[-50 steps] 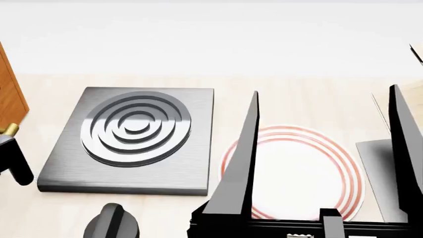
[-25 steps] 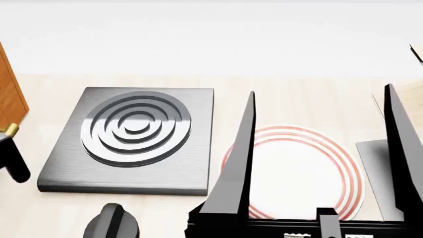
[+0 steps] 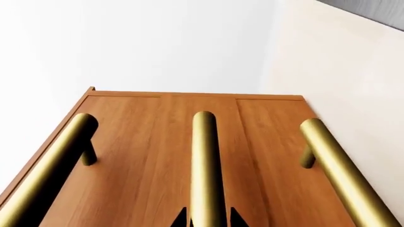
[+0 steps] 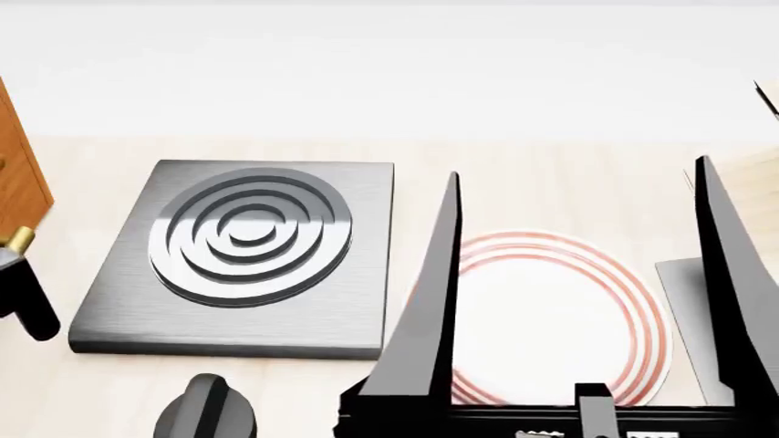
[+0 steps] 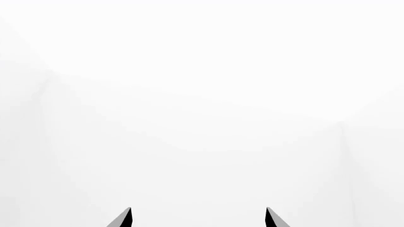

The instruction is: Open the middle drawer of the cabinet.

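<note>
Left wrist view is giving us the action: the left gripper point(image 3: 206, 218) is sitting right at the brass handle point(image 3: 205, 165) of the middle drawer point(image 3: 158, 156), its two dark fingertips point(image 3: 180, 218) peeking out on either side of the bar, so the bar is lying between them, though whether they are pinching it or merely straddling it I cannot tell from here. That placement is making sense, since the bar on its posts is the only thing to pull on this flat front. Either side, the neighbouring handles point(image 3: 54, 165) are running parallel across the orange-brown cabinet point(image 3: 265, 156), and all three fronts are looking flush, so the drawer is, by my reading, not yet pulled out. In the head view the cabinet is only showing as a sliver at the far left edge, with the left arm's dark tip beside it. The right gripper point(image 4: 578, 301) is hanging idle with its long black fingers point(image 4: 426, 319) spread wide, hovering over a red-ringed plate point(image 4: 548, 319) next to a grey stove plate point(image 4: 250, 242) and a dark knob point(image 4: 207, 411), well apart from the cabinet and out of the way.
</note>
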You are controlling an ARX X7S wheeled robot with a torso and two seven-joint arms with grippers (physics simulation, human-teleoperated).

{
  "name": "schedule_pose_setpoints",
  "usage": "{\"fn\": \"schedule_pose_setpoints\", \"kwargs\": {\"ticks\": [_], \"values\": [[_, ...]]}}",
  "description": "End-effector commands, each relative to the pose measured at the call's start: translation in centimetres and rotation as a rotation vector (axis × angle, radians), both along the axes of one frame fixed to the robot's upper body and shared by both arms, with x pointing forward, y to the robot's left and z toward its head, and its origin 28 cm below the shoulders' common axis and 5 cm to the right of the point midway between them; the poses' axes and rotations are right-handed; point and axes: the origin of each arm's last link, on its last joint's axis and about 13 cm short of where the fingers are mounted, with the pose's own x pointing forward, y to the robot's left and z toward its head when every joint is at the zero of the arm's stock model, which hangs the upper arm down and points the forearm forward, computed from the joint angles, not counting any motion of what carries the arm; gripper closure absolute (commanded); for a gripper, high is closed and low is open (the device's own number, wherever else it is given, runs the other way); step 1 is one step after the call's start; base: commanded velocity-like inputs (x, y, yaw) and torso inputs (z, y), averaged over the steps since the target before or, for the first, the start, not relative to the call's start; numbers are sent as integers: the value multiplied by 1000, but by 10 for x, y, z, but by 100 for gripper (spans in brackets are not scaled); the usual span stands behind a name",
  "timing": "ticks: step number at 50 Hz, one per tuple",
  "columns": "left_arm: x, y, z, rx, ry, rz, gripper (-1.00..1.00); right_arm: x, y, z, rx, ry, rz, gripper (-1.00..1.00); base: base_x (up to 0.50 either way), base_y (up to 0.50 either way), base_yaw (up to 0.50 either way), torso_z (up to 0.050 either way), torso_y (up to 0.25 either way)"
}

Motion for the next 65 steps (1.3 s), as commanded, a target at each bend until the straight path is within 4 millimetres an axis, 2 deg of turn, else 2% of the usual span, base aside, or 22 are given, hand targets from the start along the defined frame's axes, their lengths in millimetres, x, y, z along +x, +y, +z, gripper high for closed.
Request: {"fn": "schedule_pose_setpoints", "kwargs": {"ticks": [1,11,20,29,40,45,55,65], "values": [[8,-14,4,19,-71,-55,100,-1,-2,0,-13,3,-16,-100,0,0,0,0,11],[15,-26,6,47,-91,-133,100,0,-1,0,-16,4,-11,-100,1,0,-2,0,2],[24,-39,16,8,-115,-192,100,0,-1,0,-15,6,-8,-100,6,0,-5,0,3],[30,-53,36,-18,-149,-249,100,0,-1,0,-17,7,-7,-100,6,0,-7,2,5],[26,-68,59,-50,-194,-309,100,0,-1,0,-19,7,-5,-100,0,0,-4,0,5],[25,-82,74,-79,-220,-364,100,0,-1,0,-20,5,-4,-100,0,0,-1,2,6],[19,-103,81,-89,-218,-451,100,0,-2,0,-19,2,-7,-100,0,0,0,2,8],[21,-104,80,-89,-214,-447,100,-1,-2,0,-21,-1,-6,-100,-3,0,1,3,10]]}}
